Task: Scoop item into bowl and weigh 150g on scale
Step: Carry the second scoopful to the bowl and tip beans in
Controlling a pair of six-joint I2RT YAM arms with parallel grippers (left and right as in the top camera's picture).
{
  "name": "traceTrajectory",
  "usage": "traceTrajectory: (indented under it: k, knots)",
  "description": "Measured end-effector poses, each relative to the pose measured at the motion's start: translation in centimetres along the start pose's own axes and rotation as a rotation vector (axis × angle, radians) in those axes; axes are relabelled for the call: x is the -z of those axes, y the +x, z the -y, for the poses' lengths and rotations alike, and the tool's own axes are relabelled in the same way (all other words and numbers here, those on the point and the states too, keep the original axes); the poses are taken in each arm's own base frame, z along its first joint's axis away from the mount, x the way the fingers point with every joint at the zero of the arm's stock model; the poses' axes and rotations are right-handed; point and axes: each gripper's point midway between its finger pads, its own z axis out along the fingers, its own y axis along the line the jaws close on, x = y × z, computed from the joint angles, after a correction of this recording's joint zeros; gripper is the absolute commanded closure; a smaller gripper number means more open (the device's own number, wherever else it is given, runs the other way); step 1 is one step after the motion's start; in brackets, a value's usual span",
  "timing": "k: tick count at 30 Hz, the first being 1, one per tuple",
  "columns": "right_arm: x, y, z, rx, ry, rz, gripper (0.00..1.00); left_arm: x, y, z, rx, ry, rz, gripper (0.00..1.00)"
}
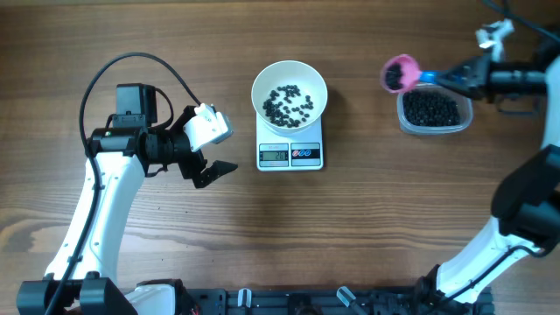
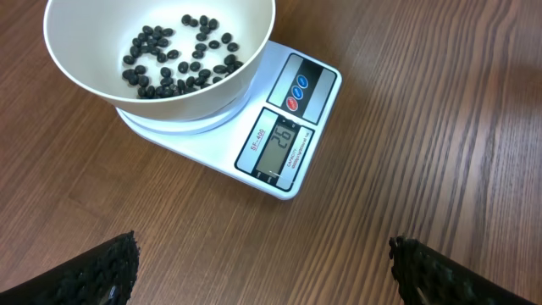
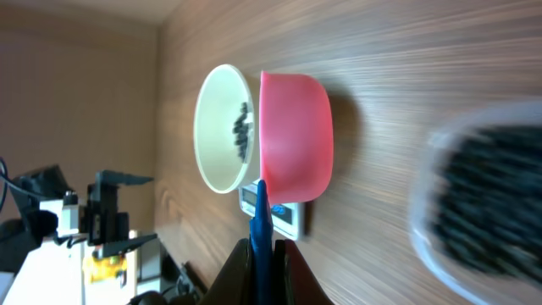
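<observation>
Right gripper (image 1: 446, 77) is clenched on the blue handle of a pink scoop (image 1: 400, 73), held beside the clear tub (image 1: 405, 122) and well apart from the bowl (image 1: 302, 72) that sits on the scale (image 1: 290, 155). Left gripper (image 1: 219, 147) stands released and empty, near the scale's left side. The scoop's cup looks dark, probably loaded, though it is too small to be sure.

From the left wrist, only a thin scatter of beans (image 2: 174, 59) lies in the bowl's bottom, so the target looks far off.

From the right wrist, the scoop shows side-on with its contents hidden. A jolt or roll in transit could spill beans onto the table (image 3: 423, 51). A full tip could overshoot the weight, and a knock on the rim could shift the bowl.
</observation>
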Motion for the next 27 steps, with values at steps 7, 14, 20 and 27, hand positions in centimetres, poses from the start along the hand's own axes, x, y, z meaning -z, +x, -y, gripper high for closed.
traceTrajectory:
  k: [7, 14, 20, 27]
  knots:
    - [-7.2, 1.1, -7.6, 0.090, -0.070, -0.147, 0.96, 0.0, 0.0, 0.0, 0.000, 0.000, 0.000, 0.00]
    - [-11.1, 2.4, -11.5, 0.182, 0.015, -0.224, 0.96, 0.0, 0.0, 0.0, 0.000, 0.000, 0.000, 0.00]
    - [-14.6, 4.3, -11.9, 0.307, 0.276, -0.287, 0.96, 0.0, 0.0, 0.0, 0.000, 0.000, 0.000, 0.00]
    - [-16.1, 4.3, -13.2, 0.566, 0.637, -0.237, 0.96, 0.0, 0.0, 0.0, 0.000, 0.000, 0.000, 0.00]
